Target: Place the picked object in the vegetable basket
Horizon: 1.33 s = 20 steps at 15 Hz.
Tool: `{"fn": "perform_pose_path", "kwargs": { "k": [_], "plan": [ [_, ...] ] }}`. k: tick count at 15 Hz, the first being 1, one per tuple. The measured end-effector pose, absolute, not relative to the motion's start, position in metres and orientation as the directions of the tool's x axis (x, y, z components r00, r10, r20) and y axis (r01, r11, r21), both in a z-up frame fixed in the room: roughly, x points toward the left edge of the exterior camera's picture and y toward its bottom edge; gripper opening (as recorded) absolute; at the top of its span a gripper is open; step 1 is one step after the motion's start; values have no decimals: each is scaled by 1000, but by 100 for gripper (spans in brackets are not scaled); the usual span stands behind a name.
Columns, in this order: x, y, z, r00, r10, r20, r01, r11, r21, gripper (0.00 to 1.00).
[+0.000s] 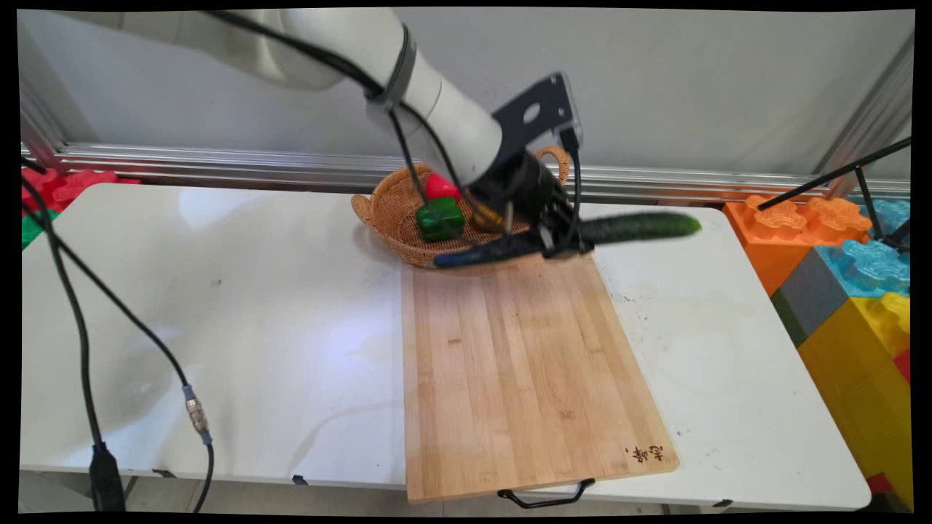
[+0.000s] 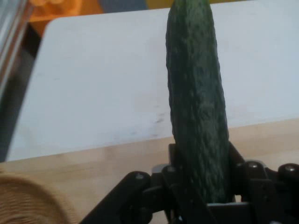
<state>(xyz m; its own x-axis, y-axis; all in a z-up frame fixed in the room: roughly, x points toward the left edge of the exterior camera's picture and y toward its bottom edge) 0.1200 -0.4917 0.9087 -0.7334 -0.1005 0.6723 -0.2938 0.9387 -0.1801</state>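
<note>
The gripper pinches a cucumber level above the cutting board's far edge, just right of the basket. Carrying step, seemingly.

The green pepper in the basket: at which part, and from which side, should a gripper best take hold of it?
Probably from above, closing on two opposite flat sides of its blocky body. The green pepper lies low inside the wicker basket, whose raised rim blocks a sideways approach. A red piece sits close behind it, so the fingers should go down on its left and right sides. At present the gripper is shut on a cucumber.
</note>
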Motion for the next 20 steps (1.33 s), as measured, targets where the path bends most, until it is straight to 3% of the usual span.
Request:
{"fn": "perform_pose_path", "kwargs": {
  "k": [9,20],
  "plan": [
    [162,-593,883,-763,-161,626,-397,881,-257,0],
    [190,-644,846,-796,-200,571,-419,863,-283,0]
  ]
}}
